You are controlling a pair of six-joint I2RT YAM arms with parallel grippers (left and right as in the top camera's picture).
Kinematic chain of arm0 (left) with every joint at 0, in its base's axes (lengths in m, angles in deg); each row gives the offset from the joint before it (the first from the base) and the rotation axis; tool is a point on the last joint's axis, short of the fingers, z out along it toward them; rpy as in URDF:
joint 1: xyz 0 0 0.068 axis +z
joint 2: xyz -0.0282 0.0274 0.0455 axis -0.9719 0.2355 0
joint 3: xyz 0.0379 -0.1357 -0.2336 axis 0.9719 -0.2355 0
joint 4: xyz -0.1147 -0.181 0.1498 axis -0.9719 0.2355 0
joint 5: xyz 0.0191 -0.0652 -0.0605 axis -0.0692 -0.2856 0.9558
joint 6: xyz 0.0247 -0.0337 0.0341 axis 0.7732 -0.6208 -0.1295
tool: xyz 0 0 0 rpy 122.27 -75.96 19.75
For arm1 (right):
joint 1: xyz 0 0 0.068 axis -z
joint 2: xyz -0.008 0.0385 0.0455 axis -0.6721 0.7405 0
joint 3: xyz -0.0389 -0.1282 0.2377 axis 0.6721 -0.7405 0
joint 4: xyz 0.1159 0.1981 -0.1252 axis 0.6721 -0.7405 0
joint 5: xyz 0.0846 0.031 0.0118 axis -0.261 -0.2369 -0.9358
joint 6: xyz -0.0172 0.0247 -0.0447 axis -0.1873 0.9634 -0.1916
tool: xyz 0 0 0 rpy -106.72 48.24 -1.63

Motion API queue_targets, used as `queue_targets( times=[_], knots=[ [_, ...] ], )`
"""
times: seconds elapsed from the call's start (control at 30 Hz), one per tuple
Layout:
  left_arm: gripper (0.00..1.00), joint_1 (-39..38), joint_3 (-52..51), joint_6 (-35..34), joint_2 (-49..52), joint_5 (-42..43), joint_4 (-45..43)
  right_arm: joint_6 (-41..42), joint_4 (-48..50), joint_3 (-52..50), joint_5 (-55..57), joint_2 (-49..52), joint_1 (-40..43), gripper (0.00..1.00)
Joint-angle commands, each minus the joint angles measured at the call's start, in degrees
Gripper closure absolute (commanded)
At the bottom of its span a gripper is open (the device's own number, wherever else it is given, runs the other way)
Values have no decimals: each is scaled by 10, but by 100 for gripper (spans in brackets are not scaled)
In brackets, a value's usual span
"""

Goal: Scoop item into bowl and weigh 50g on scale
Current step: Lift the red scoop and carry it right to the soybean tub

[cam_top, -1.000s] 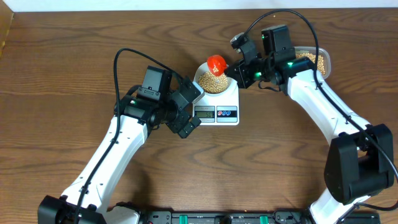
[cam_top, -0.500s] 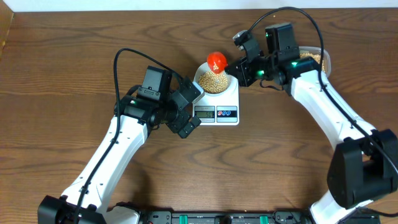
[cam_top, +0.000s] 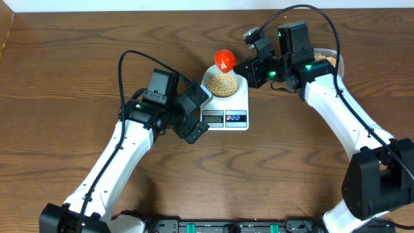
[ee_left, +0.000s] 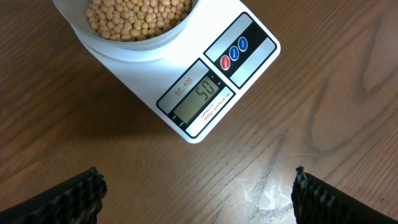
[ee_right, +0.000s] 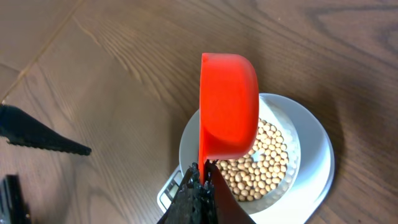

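Many beans (ee_right: 267,158) in the bowl (ee_right: 185,146), just beside right claw (ee_right: 202,179) tight on red scoop (ee_right: 229,106).

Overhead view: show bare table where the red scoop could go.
Bare table lies left of the bowl, beyond the left gripper, and in front of the scale between both arms. Crowded: around the scale, and between the right gripper holding the scoop and the tub.

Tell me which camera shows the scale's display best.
Left wrist: the display is large and close, reading 50. Overhead shows it tiny, digits illegible. Right wrist shows the bowl of beans, no digits.
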Motion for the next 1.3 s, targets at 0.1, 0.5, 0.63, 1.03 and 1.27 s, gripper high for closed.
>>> queue_targets(
  times=[0.1,0.5,0.63,1.03,1.27],
  knots=[
    [2,-1,13,10,-7,-1,2,145,11,1,-10,-12,37,99],
    [2,-1,13,10,-7,-1,2,185,6,1,-106,-12,169,99],
    [2,-1,13,10,-7,-1,2,189,-10,1,-110,-12,210,99],
    [2,-1,13,10,-7,-1,2,151,-111,1,-86,-30,297,99],
    [2,-1,13,10,-7,-1,2,124,-151,1,37,-68,298,99]
  ],
)
